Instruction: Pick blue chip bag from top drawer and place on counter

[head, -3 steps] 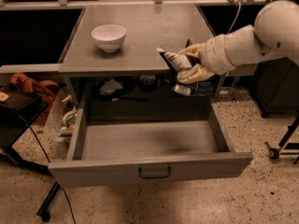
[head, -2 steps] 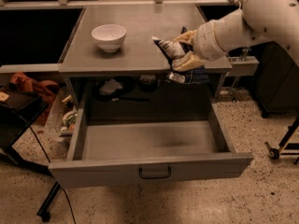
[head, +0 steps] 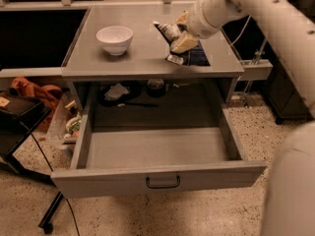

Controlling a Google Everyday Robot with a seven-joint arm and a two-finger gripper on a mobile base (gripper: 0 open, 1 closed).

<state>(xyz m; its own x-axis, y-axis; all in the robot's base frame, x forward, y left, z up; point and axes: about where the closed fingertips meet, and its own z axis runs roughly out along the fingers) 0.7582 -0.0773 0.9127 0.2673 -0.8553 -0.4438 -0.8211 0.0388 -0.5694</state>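
Gripper (head: 180,37) grasps glossy blue chip bag (head: 197,56) over smooth counter (head: 145,53).

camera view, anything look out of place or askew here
Nothing spilled or damaged. The blue chip bag is crumpled and tilted in the shut gripper, over the right side of the counter. The top drawer stands wide open. The white bowl sits upright.

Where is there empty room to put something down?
Between the white bowl and the pincer, the counter is bare. Its right side is crowded: the pincer grips the blue chip bag there. The top drawer has a bare floor.
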